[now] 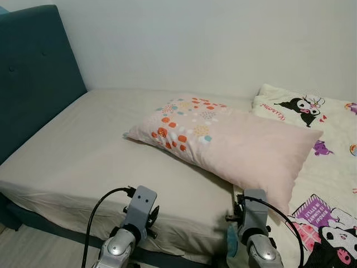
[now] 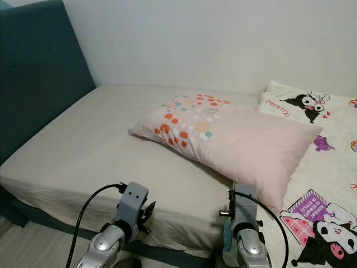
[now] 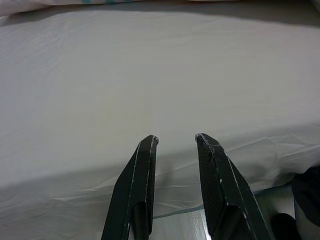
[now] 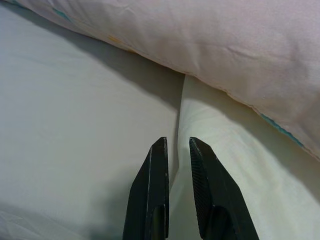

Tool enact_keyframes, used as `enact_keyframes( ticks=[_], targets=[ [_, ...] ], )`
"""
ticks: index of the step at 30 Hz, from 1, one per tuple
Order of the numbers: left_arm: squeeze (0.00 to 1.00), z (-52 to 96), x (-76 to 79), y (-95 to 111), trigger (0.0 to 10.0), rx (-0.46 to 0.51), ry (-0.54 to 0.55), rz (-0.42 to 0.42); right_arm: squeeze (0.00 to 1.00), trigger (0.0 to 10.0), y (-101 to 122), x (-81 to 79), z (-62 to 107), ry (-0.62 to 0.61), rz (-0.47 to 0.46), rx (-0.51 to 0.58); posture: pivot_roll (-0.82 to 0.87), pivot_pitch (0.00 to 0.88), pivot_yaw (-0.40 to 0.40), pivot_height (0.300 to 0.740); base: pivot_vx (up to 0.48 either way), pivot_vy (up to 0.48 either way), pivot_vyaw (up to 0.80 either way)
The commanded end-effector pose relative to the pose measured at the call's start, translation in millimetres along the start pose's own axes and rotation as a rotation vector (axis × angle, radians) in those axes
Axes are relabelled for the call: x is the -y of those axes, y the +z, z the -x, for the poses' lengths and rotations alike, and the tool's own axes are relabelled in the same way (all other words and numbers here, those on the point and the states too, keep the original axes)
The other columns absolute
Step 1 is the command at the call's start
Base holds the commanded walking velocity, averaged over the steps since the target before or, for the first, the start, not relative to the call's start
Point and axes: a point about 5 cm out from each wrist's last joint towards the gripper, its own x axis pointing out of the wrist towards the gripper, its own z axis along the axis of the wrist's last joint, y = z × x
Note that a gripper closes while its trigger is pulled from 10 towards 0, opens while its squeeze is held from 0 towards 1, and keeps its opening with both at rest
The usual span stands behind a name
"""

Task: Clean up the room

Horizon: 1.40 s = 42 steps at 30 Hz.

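Two silver-grey metal arms end in boxy grey wrist housings, the left wrist housing (image 1: pixel 139 204) and the right wrist housing (image 1: pixel 255 211), each with a rounded shiny joint below. A black cable (image 1: pixel 97 209) loops from each housing. The long black tapered fingers (image 3: pixel 135 190) look matte and finely ribbed.

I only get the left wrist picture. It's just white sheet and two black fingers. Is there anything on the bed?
Observer: Yes, a pink pillow with coloured dots lies slantwise in the middle of the bed.
Operator: Is the other hand near it?
Observer: The right gripper points at the pillow's lower edge, not touching it.
Operator: Anything else?
Observer: A cartoon-print blanket covers the bed's right side, partly under the pillow.
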Motion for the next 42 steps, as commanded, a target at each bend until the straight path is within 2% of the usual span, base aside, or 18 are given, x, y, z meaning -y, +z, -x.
enact_keyframes(
  ticks=[1,6,12,23,24,25,27,31,33,34,35,41,42],
  targets=[
    [0.0,3.7,-2.4,-4.9,10.0,-0.017,0.004,0.006,0.0,10.0,0.2,-1.0,0.8,0.001,-0.005,-0.004,-0.04,0.074,-0.008,0.597,0.0,0.0,0.0],
    [0.0,5.7,-3.3,-6.8,10.0,-0.022,-0.002,0.002,0.0,10.0,2.0,0.3,0.2,-0.012,-0.008,-0.004,-0.04,0.077,-0.007,0.597,0.0,0.0,0.0],
    [0.0,6.7,-6.9,-7.0,10.0,-0.021,0.008,0.002,0.0,10.0,4.7,2.4,0.6,-0.014,-0.006,0.007,-0.04,0.086,-0.01,0.567,0.0,0.0,0.0],
    [0.0,8.5,-11.9,-5.0,10.0,-0.003,0.027,0.005,0.0,10.0,16.1,7.2,-0.9,-0.05,0.014,0.069,-0.04,0.095,-0.017,0.567,0.0,0.0,0.0],
    [0.0,8.8,-12.9,-4.3,10.0,0.002,0.027,0.005,0.64,10.0,20.0,10.6,-0.3,-0.08,0.027,0.095,-0.04,0.098,-0.018,0.567,0.0,0.0,0.0],
    [0.0,9.2,-14.1,-3.4,10.0,0.008,0.027,0.005,1.0,10.0,23.4,13.5,0.4,-0.103,0.037,0.119,-0.04,0.1,-0.018,0.567,0.0,0.0,0.0],
    [0.0,9.2,-14.1,-3.4,10.0,0.008,0.027,0.005,1.0,10.0,23.4,13.5,0.4,-0.103,0.037,0.119,-0.04,0.1,-0.018,0.567,0.0,0.0,0.0],
    [0.0,10.3,-17.8,-0.5,10.0,0.028,0.03,0.013,1.0,10.0,33.3,21.4,3.3,-0.167,0.065,0.189,-0.04,0.105,-0.018,0.567,0.0,0.0,0.0],
    [0.0,11.2,-22.1,4.7,10.0,0.06,0.028,0.038,1.0,10.0,46.0,31.3,5.1,-0.233,0.094,0.257,-0.03,0.109,-0.018,0.567,0.0,0.0,0.0],
    [0.0,11.2,-22.1,4.7,10.0,0.06,0.028,0.038,1.0,10.0,46.0,31.3,5.1,-0.233,0.094,0.257,-0.03,0.109,-0.018,0.567,0.0,0.0,0.0],
    [0.0,11.5,-23.8,8.6,10.0,0.084,0.014,0.054,1.0,10.0,56.3,41.3,3.6,-0.287,0.121,0.292,-0.03,0.111,-0.018,0.567,0.0,0.0,0.0],
    [0.0,12.1,-23.5,9.5,10.0,0.087,-0.005,0.054,1.0,10.0,61.5,50.1,0.6,-0.329,0.128,0.291,-0.03,0.111,-0.018,0.567,0.0,0.0,0.0],
    [0.0,13.4,-23.0,9.3,10.0,0.087,-0.01,0.057,1.0,10.0,66.9,57.2,-0.5,-0.359,0.129,0.304,-0.03,0.111,-0.02,0.567,0.0,0.0,0.0]
  ],
)
